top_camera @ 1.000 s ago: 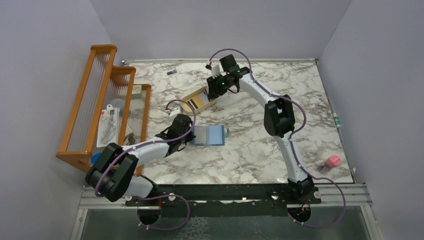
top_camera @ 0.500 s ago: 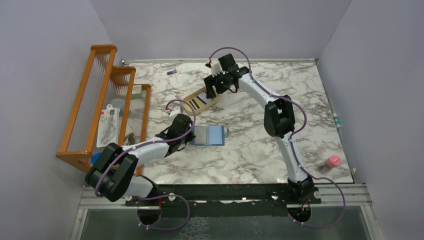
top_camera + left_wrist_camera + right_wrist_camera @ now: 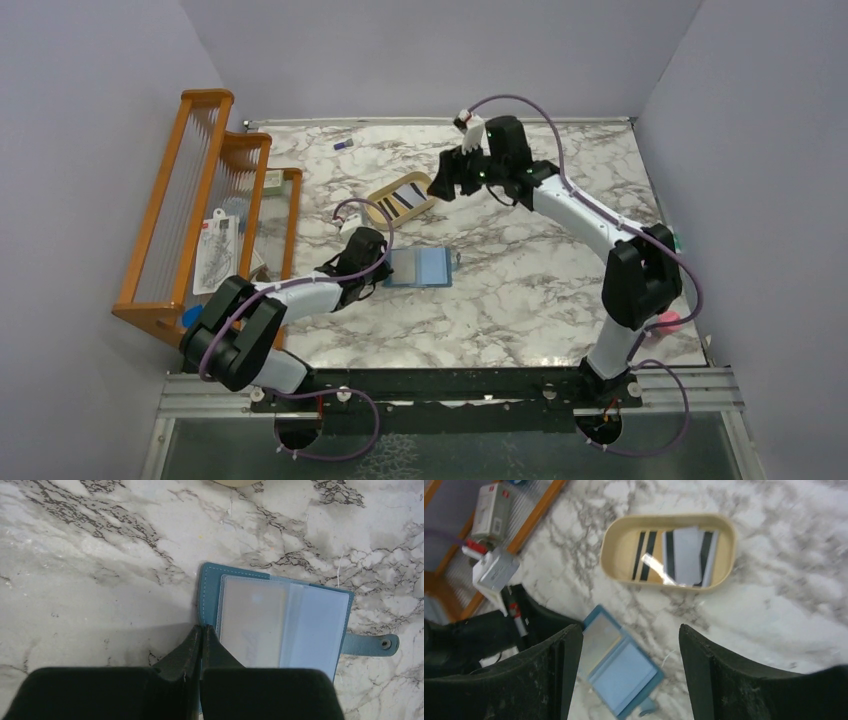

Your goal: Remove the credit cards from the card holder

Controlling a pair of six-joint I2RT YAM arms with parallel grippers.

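Observation:
The teal-blue card holder [image 3: 421, 268] lies open on the marble table, its snap tab to the right. In the left wrist view a pale credit card [image 3: 252, 622] sits in the card holder's [image 3: 209, 587] left pocket. My left gripper [image 3: 201, 628] is shut, its tips touching the holder's left edge. Credit cards [image 3: 686, 555], tan with dark stripes and pale white-blue, lie in the tan oval tray [image 3: 616, 540]. My right gripper [image 3: 629, 628] is open and empty, held high to the right of the tray [image 3: 377, 205], with the card holder [image 3: 621, 667] showing below between its fingers.
An orange wooden rack [image 3: 200, 200] with packets stands along the left edge. A pink object [image 3: 665, 322] lies at the near right, partly behind the right arm. A small purple item [image 3: 343, 145] lies at the back. Grey walls close in three sides.
My right gripper has lifted off the tray and moved right, and its elbow has swung right. The cards in the tray now show. The left gripper and card holder have stayed put.

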